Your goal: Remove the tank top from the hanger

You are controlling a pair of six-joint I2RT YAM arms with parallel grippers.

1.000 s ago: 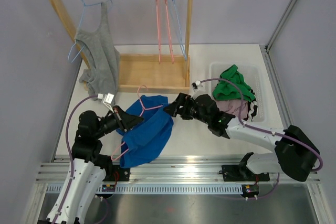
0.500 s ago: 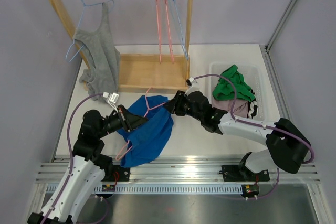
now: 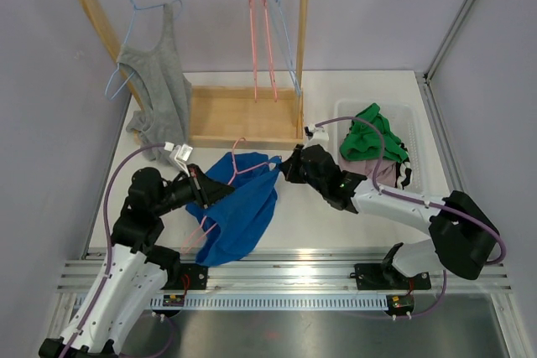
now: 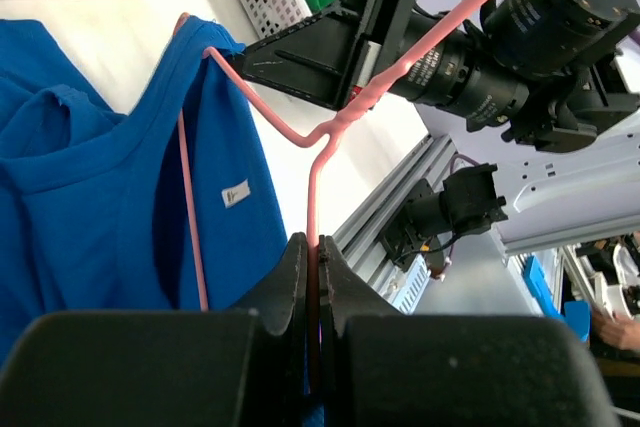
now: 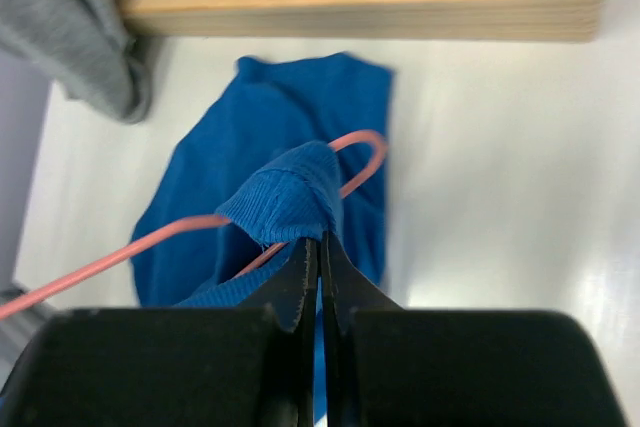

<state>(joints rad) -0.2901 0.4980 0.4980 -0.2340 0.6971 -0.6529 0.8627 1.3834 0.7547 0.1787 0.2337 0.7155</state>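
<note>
A blue tank top (image 3: pixel 241 211) hangs on a pink wire hanger (image 3: pixel 239 165) low over the white table, between the two arms. My left gripper (image 3: pixel 206 193) is shut on the hanger's wire (image 4: pixel 312 197), which runs up from between its closed jaws (image 4: pixel 318 257). The blue cloth (image 4: pixel 100 197) drapes to the left of that wire. My right gripper (image 3: pixel 284 168) meets the tank top's right shoulder. Its jaws (image 5: pixel 320 247) are pinched together on a fold of the blue ribbed strap (image 5: pixel 290 197), with the pink hanger (image 5: pixel 150 237) passing under that strap.
A wooden clothes rack (image 3: pixel 243 115) stands at the back. It carries a grey tank top (image 3: pixel 155 81) on a blue hanger and several bare hangers (image 3: pixel 262 31). At the right is a white basket (image 3: pixel 411 123) holding green and pink clothes.
My right gripper has closed on the tank top's strap and moved a little to the right. The left gripper has stayed shut on the hanger, which has shifted slightly.
</note>
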